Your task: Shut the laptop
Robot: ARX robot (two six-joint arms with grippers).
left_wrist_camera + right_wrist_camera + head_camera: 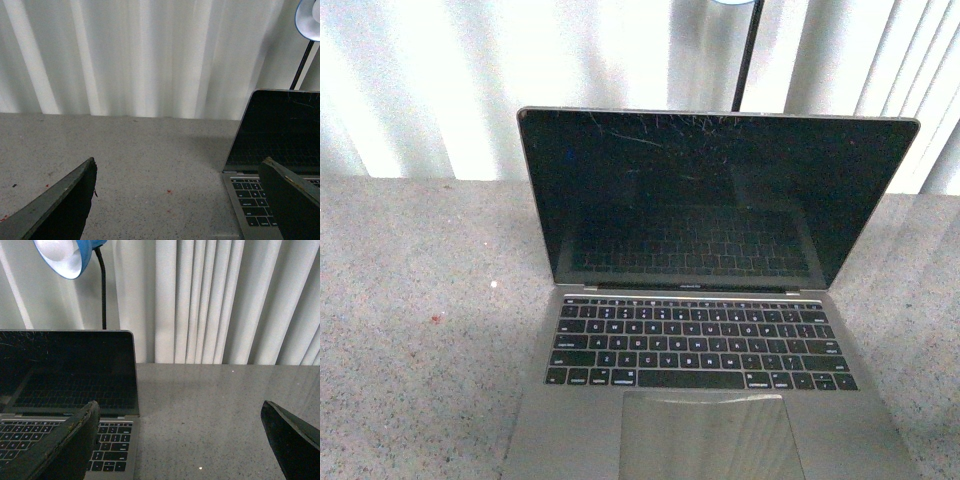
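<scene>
You have the laptop (710, 330) standing open in the middle of the table (410, 280), its near edge running out of the front view. It is a thin, flat slab of silver-grey metal with black keys and a wide smooth trackpad (705, 435). The glossy black screen (720, 200) tilts a little back, with fine cracks along its top edge. The table is a speckled grey, stone-like surface. Behind it hangs a white pleated curtain (470, 80), and a lamp (62, 255) with a blue shade on a thin black stem stands just beyond the lid.

Your left gripper (178, 165) has its dark, flat fingers spread wide, holding and touching nothing. Your right gripper (180, 407) is spread the same, also empty.

Bare table lies on the left and right of the laptop.
</scene>
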